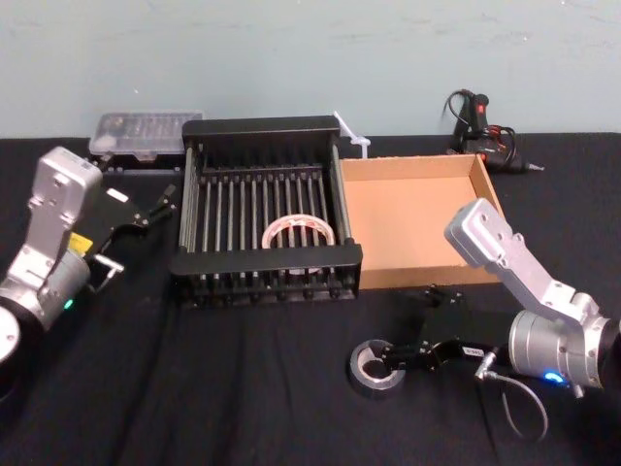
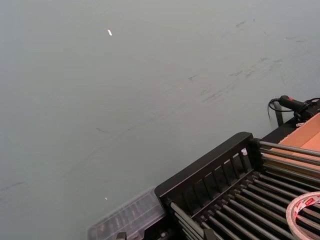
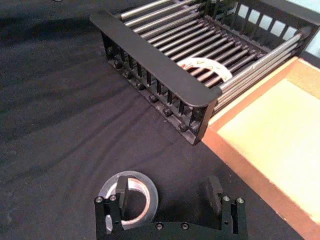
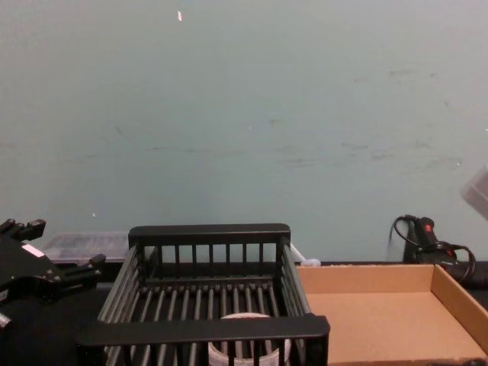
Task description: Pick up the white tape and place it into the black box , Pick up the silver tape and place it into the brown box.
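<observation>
The white tape [image 1: 299, 233] lies flat on the bars inside the black box [image 1: 262, 126], toward its front right; it also appears in the right wrist view [image 3: 205, 67]. To the right of the crate stands the brown box [image 1: 417, 165], nothing in it. The silver tape [image 1: 374, 367] lies on the black cloth in front of both. My right gripper [image 1: 396, 355] is low at the roll and open: one finger [image 3: 121, 189] stands over the roll's [image 3: 131, 200] hollow, the other beyond its rim. My left gripper [image 1: 150, 207] hangs open left of the crate.
A clear plastic case [image 1: 146, 131] sits at the back left behind the crate. A black corded tool [image 1: 480, 121] lies at the back right, and a small white piece [image 1: 351, 131] sits behind the crate's far right corner. Black cloth [image 1: 213, 388] covers the table.
</observation>
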Tool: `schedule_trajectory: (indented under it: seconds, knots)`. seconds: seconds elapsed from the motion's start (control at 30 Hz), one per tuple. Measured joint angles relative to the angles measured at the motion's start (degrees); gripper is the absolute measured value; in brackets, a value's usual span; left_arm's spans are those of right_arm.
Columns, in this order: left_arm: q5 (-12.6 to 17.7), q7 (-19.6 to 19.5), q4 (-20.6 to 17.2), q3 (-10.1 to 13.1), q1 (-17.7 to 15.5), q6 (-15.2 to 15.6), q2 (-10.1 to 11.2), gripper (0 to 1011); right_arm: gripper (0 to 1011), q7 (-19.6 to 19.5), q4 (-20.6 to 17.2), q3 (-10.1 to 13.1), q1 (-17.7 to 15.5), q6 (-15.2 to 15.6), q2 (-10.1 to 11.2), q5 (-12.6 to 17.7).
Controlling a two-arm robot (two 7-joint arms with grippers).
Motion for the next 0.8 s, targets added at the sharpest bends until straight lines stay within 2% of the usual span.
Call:
schedule_trajectory:
  seconds: [0.8]
  knots:
    - [0.0,0.0,0.0,0.0,0.0,0.0,0.0,1001,1002,0.17,2.2,-1.82,1.04,0.91,-0.37,0.21]
